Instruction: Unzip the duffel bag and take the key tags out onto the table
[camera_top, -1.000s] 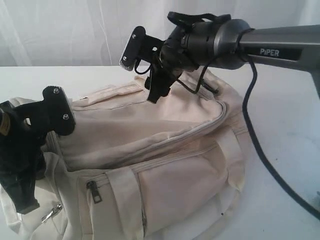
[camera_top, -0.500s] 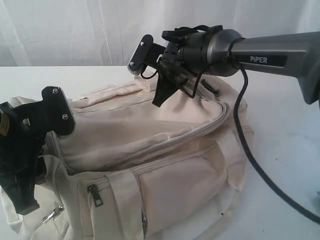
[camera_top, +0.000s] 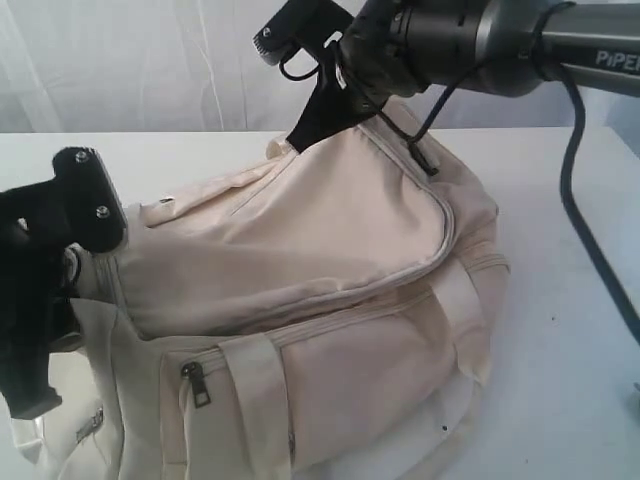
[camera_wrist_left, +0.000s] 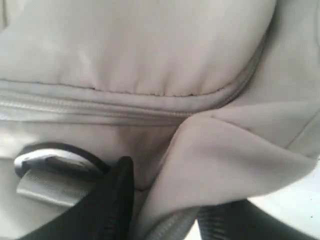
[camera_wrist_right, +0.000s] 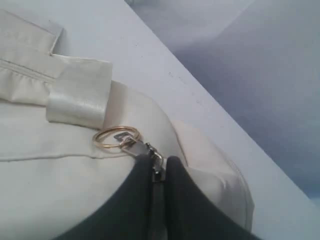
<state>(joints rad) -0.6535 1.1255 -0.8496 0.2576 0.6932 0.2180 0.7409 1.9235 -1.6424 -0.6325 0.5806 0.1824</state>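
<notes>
The duffel bag (camera_top: 300, 230) is plain cream all over. The bench (camera_top: 180, 150) is white. The left hand (camera_top: 40, 300) and the right hand (camera_wrist_right: 158, 200) are black. The ring (camera_wrist_right: 116, 137) is gold. The top zip pull (camera_wrist_right: 156, 162) is silver. The side zip pull (camera_top: 195, 382) is dark grey.

duffel bag (camera_top: 320, 260) on table (camera_top: 575, 330), right gripper (camera_top: 304, 132) at its top

Matt, softly creased cream cloth on the duffel bag (camera_top: 300, 240), a satiny sheen on its strap tab (camera_wrist_right: 80, 100), polished gold metal in the ring (camera_wrist_right: 116, 138), silvery metal in the zipper pull (camera_wrist_right: 156, 161), smooth white finish across the table (camera_top: 560, 330).
</notes>
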